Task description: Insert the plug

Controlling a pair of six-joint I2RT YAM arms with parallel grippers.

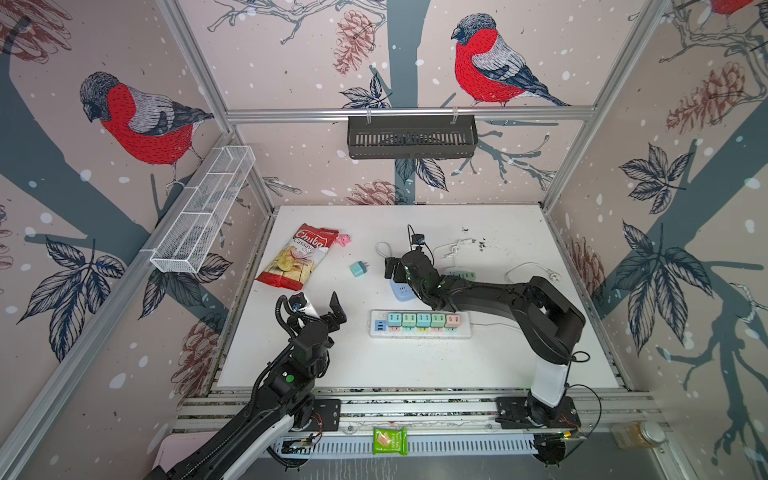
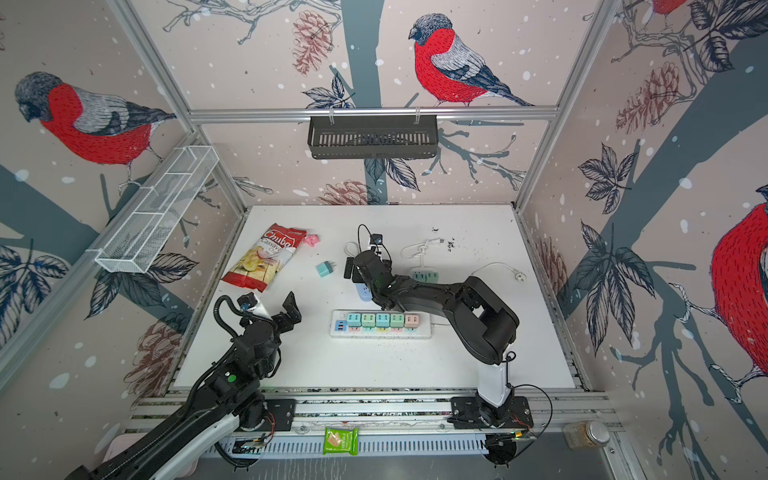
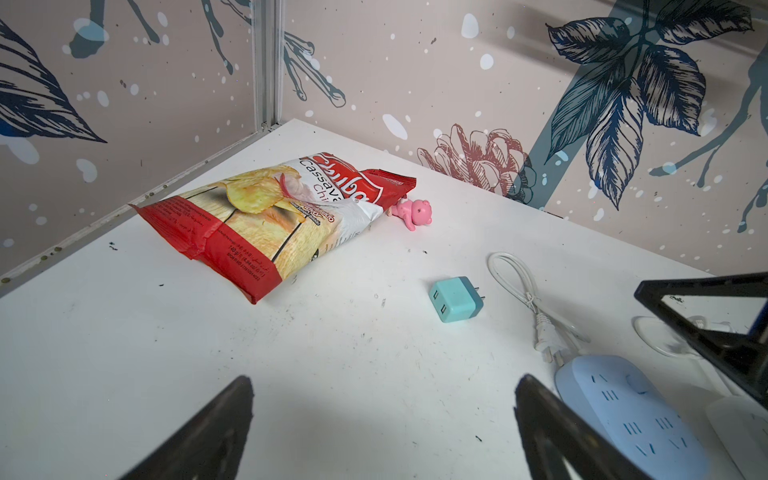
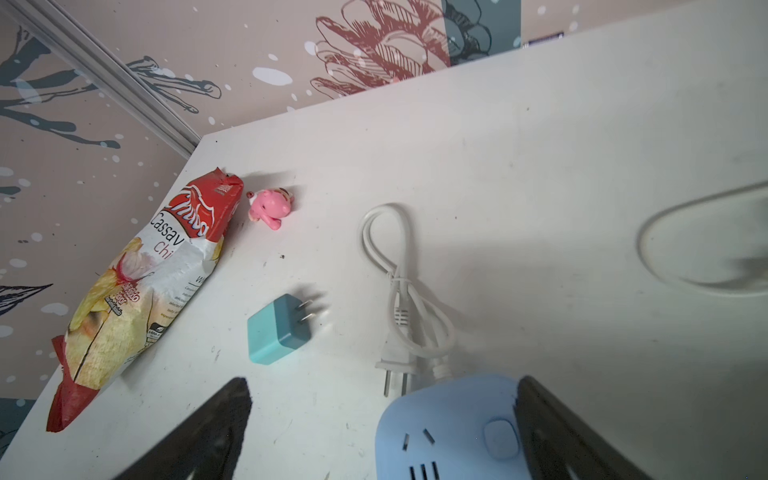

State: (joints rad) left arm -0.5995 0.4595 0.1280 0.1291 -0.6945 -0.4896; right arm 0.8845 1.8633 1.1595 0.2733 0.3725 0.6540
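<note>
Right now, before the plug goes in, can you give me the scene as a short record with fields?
loose plug: teal adapter, lying on table, prongs bare
white strip: five adapters plugged in
blue socket: under right gripper
left gripper: open, empty
right gripper: open, empty
clutter: chips bag, pink toy

White table (image 1: 415, 365); chip bag (image 1: 297, 259), teal plug (image 1: 358, 269), power strip (image 1: 465, 327), pink toy (image 1: 343, 240)
</note>
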